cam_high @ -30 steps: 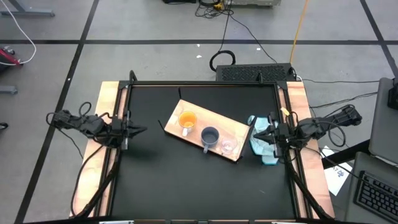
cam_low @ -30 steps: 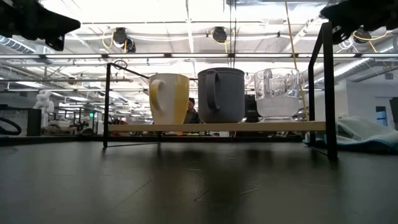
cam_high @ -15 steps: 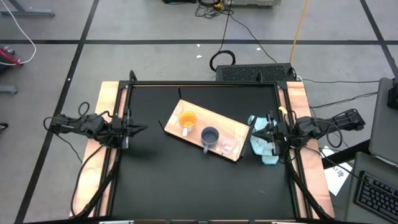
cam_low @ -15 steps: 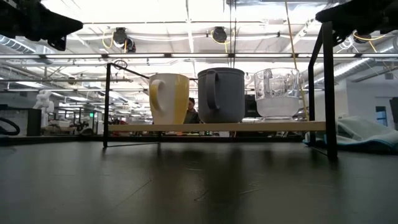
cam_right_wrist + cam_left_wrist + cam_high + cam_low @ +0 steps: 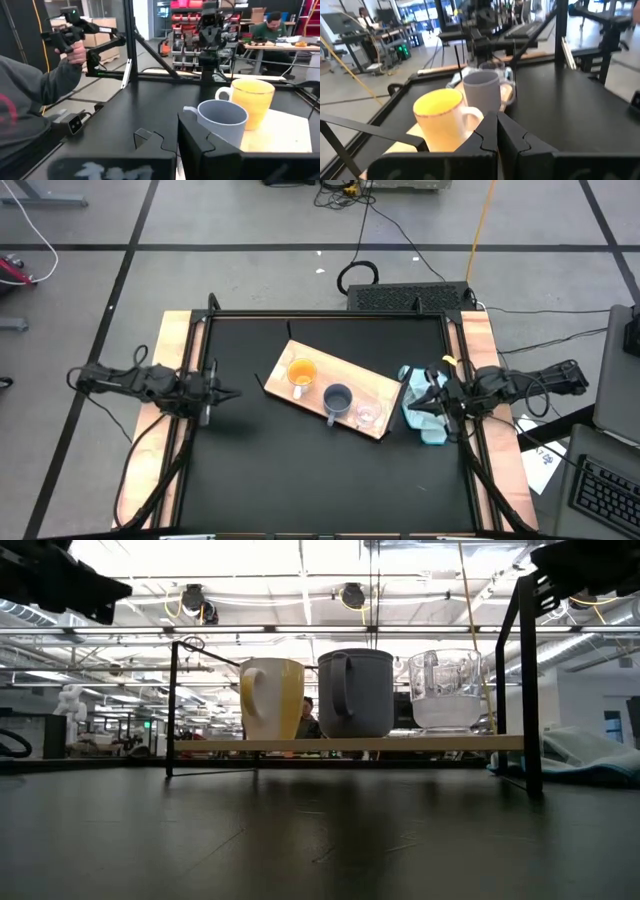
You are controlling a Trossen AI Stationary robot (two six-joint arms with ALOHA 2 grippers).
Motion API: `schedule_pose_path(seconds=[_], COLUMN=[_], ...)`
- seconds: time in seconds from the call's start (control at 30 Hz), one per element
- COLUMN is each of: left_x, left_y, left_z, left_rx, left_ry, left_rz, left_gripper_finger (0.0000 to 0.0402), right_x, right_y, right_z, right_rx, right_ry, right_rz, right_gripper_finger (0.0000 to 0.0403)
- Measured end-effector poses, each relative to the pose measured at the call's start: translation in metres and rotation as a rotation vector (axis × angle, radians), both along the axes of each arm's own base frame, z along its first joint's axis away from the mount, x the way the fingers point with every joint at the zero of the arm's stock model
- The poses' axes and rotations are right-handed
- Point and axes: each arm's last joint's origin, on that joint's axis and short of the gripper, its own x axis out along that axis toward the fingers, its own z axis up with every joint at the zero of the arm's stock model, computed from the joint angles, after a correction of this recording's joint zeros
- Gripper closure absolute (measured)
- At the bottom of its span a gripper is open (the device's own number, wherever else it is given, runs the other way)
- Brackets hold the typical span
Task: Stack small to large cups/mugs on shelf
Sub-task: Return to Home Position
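Observation:
The light-wood shelf (image 5: pixel 318 376) lies slanted on the middle of the black table, raised on a thin black frame (image 5: pixel 172 705). Three cups stand upright on it in a row: the orange mug (image 5: pixel 300 372), the grey-blue mug (image 5: pixel 338 397) and the clear glass cup (image 5: pixel 368 415). They also show in the low view: orange mug (image 5: pixel 272 698), grey-blue mug (image 5: pixel 355 692), glass cup (image 5: pixel 445 690). My left gripper (image 5: pixel 232 393) is shut and empty at the table's left edge, pointing at the shelf. My right gripper (image 5: pixel 418 402) hovers shut over the light blue cloth (image 5: pixel 430 425) at the right edge.
The light blue cloth lies crumpled at the table's right edge, just past the shelf's right end. A black frame stands along the table's edges (image 5: pixel 330 314). Bare black tabletop (image 5: pixel 320 480) lies on the near side of the shelf. People show in the room behind.
My left gripper has barely moved. The cups and the shelf have stayed where they were.

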Motion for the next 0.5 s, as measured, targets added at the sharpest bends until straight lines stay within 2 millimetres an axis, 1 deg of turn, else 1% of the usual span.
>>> schedule_pose_path(seconds=[0.1,0.23,0.37,0.5], left_x=[0.005,0.008,0.005,0.0], left_y=[-0.001,0.0,0.002,0.004], left_z=[-0.003,-0.004,0.0,0.005], left_rx=[0.015,0.011,-0.003,0.004], left_ry=[0.041,0.059,0.007,-0.051], left_rz=[0.004,0.06,0.06,0.065], left_gripper_finger=[0.0401,0.0401,0.0401,0.0401], right_x=[-0.006,-0.016,-0.022,-0.018], right_y=[-0.001,-0.003,-0.004,-0.004], right_z=[0.003,0.006,-0.002,-0.011], right_rx=[0.0,-0.033,-0.038,-0.042], right_ry=[-0.045,-0.132,-0.179,-0.145], right_rz=[-0.002,-0.003,-0.005,-0.003], right_gripper_finger=[0.0403,0.0403,0.0403,0.0403])
